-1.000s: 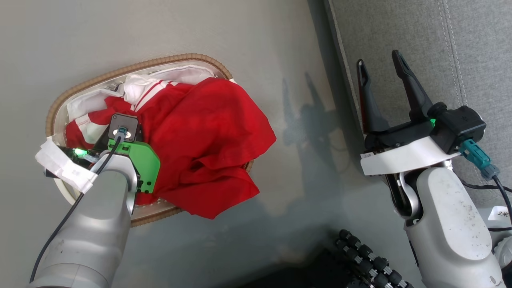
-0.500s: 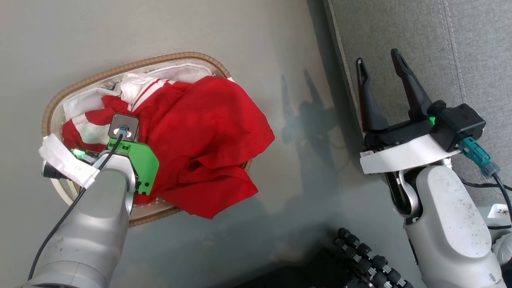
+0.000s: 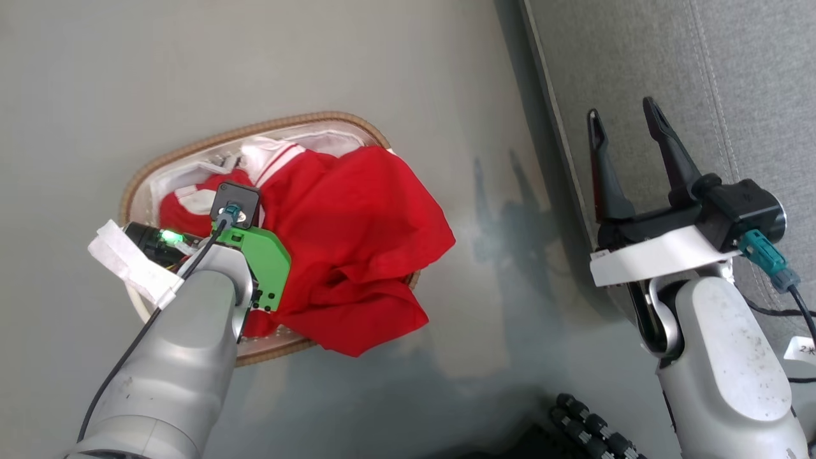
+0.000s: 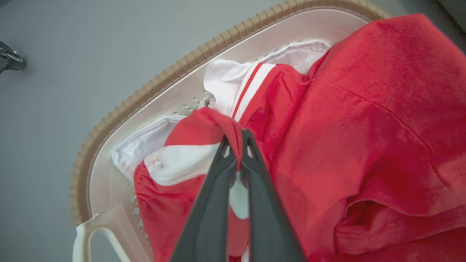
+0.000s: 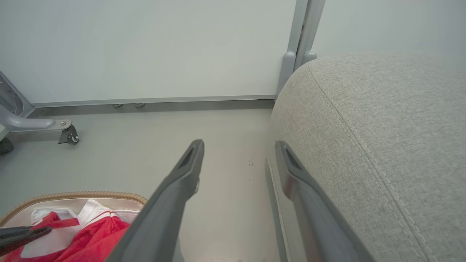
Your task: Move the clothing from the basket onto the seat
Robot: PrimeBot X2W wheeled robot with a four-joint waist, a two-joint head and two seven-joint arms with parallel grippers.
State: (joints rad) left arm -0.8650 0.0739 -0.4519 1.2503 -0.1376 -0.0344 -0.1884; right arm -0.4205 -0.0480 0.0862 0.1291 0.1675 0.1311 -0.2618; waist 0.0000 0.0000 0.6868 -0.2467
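Since the earlier look, the left gripper had closed: its two dark fingers stood pressed together, clamped on a raised fold of the clothing near the middle of the basket. The whole head view had also slid toward 4 o'clock, which was a shift of the camera and not of the things. In that view the oval basket sat on the grey floor at about 9 o'clock, its brown woven rim running round a heap of red garments. A white panel and a strip of red-striped white trim lay at the heap's 11 o'clock side, and the white liner showed along the inner wall at 10 o'clock. One broad red flap spilled over the rim at the basket's 4 o'clock and reached out past it. The seat, a grey stitched cushion, filled the 1 to 2 o'clock corner, well apart from the clothing. At 3 o'clock the right gripper hung by the seat's near edge, its fingers spread wide apart and pointing toward 12 o'clock.
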